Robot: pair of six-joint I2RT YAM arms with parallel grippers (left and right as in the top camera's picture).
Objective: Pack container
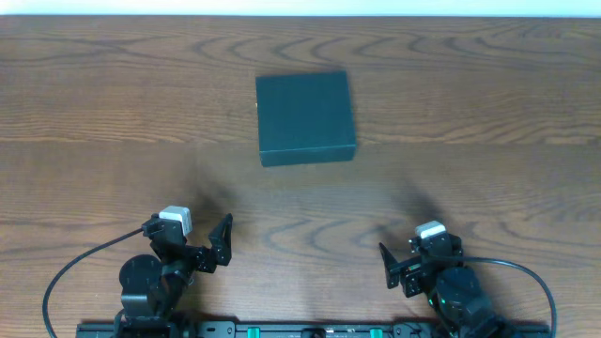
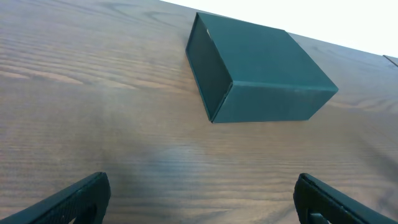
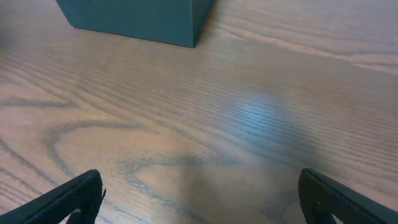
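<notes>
Container point(image 1: 305, 115) lies well beyond left end effector point(image 2: 199, 190) and right end effector point(image 3: 199, 186), both spread empty.

You only get a lower corner of the container point(image 3: 137, 18) at the upper left of the right wrist view; the top edge chops off the rest. Its inside is hidden everywhere. Left claw point(image 2: 208, 199) and right claw point(image 3: 208, 200) show just fingertips point(image 2: 81, 199) at the bottom corners. Overhead, both arm bases point(image 1: 146, 300) run off the bottom edge.
</notes>
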